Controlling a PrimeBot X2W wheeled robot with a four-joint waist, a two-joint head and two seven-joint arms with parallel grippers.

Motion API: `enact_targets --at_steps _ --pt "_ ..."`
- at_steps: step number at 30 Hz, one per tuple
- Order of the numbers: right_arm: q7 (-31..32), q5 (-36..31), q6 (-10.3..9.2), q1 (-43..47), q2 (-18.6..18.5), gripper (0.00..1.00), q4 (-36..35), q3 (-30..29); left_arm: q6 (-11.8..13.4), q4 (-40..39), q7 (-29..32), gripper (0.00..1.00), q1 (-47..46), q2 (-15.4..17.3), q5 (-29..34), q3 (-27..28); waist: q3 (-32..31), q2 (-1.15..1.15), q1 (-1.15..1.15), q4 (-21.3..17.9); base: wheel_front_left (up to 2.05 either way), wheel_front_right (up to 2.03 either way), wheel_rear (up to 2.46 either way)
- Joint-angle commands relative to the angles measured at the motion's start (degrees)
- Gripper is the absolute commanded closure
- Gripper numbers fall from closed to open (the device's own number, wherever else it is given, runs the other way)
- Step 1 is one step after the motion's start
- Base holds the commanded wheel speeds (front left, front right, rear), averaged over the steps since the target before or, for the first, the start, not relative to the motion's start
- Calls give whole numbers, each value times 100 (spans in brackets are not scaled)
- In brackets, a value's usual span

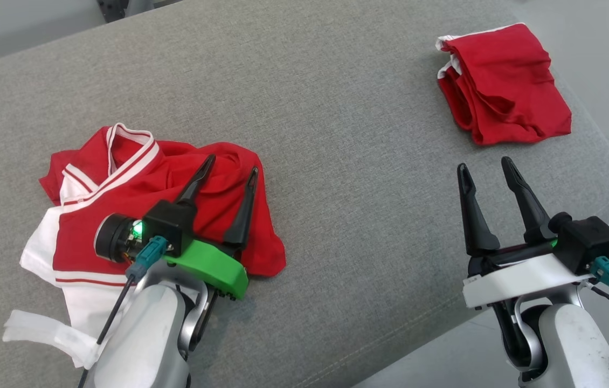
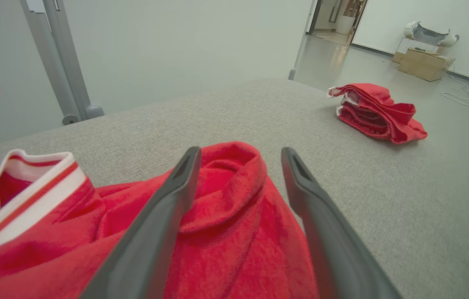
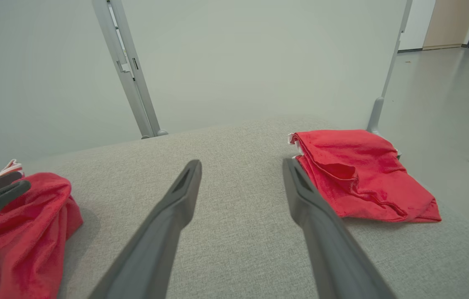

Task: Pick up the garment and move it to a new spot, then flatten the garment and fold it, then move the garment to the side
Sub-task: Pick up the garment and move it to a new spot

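The garment (image 1: 83, 226), a red top with a white striped collar and white panels, lies crumpled on the left of the grey padded surface (image 1: 337, 161). My left gripper (image 1: 233, 164) hovers over its right half, open, fingers pointing away from me. In the left wrist view a raised fold of the garment (image 2: 226, 232) sits between the spread fingers of the left gripper (image 2: 239, 150), not pinched. My right gripper (image 1: 484, 164) stands open over bare fabric at the right with nothing in it. The right wrist view shows the right gripper (image 3: 241, 162) with the garment (image 3: 31, 224) at the far left.
A second red garment (image 1: 506, 81), folded, rests at the far right corner, near the surface's rounded edge; it also appears in the wrist views (image 2: 377, 112) (image 3: 355, 174). Grey metal posts (image 3: 126, 70) stand behind the surface. Cardboard boxes (image 2: 423, 64) sit on the floor beyond.
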Motion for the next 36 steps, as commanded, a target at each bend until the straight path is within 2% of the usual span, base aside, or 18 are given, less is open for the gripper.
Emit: enact_targets --at_steps 1,9,17,19,27,36 --pt "-56 -25 -2 -30 -1 0 12 -13 5 -36 -60 0 -45 33 -18 33 -111 0 0 133 0 0 0" --pt "34 -121 -2 55 2 0 0 -174 224 -365 -362 0 81 204 -207 432 -430 0 0 833 0 0 0" --pt "181 -183 -2 177 -73 0 -21 -279 487 -605 -492 0 442 607 -464 1151 -726 0 0 1415 0 0 0" --pt "222 -209 -2 208 -95 0 -20 -297 488 -685 -502 0 593 697 -567 1289 -799 0 0 1516 0 0 0" --pt "341 -210 -2 402 -168 0 14 -235 474 -1083 -468 0 1392 969 -836 1611 -1148 0 0 1702 0 0 0" --pt "376 -130 -2 640 -288 0 70 -218 565 -1435 -370 0 2004 913 -961 1578 -1487 0 0 1785 0 0 0"
